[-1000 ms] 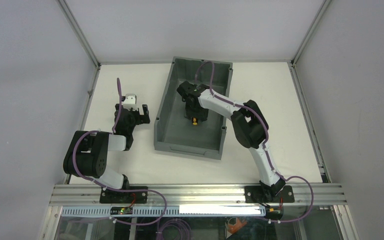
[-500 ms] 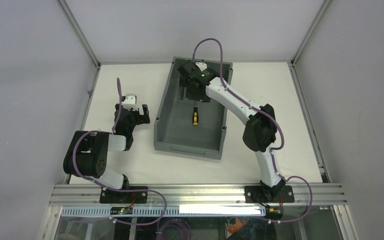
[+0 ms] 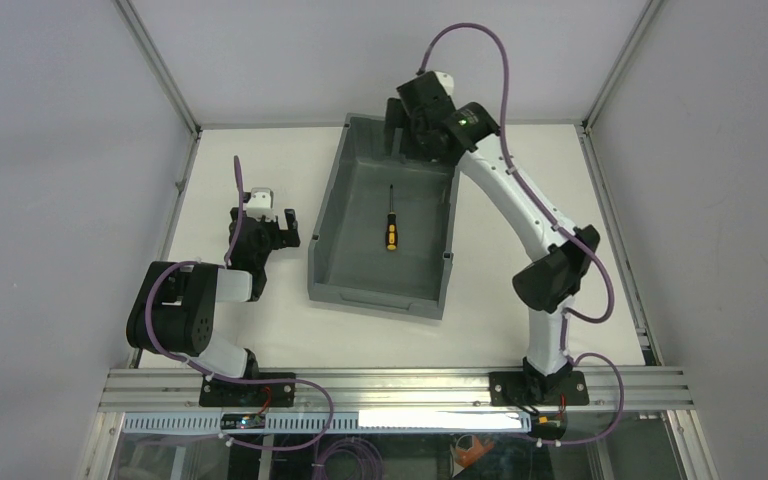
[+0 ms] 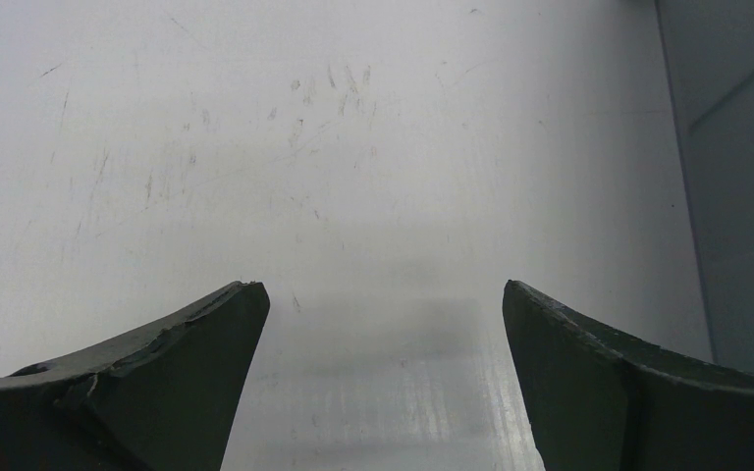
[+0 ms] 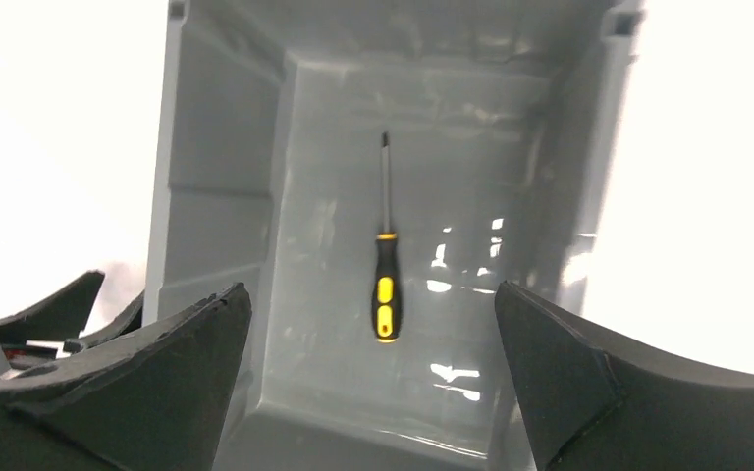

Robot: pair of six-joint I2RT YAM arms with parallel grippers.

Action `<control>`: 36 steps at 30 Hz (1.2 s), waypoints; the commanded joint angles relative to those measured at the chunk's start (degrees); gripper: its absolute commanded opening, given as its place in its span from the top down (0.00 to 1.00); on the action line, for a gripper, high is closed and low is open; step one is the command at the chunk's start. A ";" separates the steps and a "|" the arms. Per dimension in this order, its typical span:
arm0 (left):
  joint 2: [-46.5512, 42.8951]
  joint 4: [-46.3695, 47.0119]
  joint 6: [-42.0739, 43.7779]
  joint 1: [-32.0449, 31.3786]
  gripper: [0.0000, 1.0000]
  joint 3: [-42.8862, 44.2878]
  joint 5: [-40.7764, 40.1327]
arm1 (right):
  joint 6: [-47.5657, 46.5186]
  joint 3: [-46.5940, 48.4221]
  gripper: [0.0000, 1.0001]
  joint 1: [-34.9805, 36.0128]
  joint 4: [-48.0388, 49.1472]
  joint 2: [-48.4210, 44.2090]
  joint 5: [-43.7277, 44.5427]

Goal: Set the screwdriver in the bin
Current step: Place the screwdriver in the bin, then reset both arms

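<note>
The screwdriver (image 3: 391, 228), with a yellow and black handle and a thin dark shaft, lies loose on the floor of the grey bin (image 3: 328, 220), shaft pointing to the far wall. My right gripper (image 3: 406, 128) is open and empty, raised above the bin's far end. In the right wrist view the screwdriver (image 5: 386, 285) lies well below my open right gripper (image 5: 370, 289), inside the bin (image 5: 216, 196). My left gripper (image 3: 263, 222) is open and empty over the table, left of the bin. In the left wrist view it (image 4: 381, 286) holds nothing.
The bin's outer wall (image 4: 746, 196) shows at the right edge of the left wrist view. White table surface surrounds the bin. Grey enclosure walls with metal frame posts (image 3: 160, 70) stand on three sides. The left arm (image 5: 49, 314) shows at the lower left of the right wrist view.
My right gripper let go of the screwdriver on the bin floor, then rose and drew back to the bin's far end. The screwdriver now lies alone. The left arm has not moved.
</note>
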 commanded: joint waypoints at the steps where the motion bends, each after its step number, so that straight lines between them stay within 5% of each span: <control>1: -1.68 1.61 -0.46 0.60 0.01 0.06 0.88 | -3.73 -3.34 0.01 -5.30 0.80 -9.28 1.69; 17: -1.67 1.63 -0.41 0.56 0.01 0.06 0.88 | -4.84 -35.19 0.01 -22.55 12.93 -27.50 -2.33; 36: -1.64 1.59 -0.44 0.60 0.01 0.06 0.88 | -5.69 -59.99 0.01 -26.16 27.67 -34.55 -3.75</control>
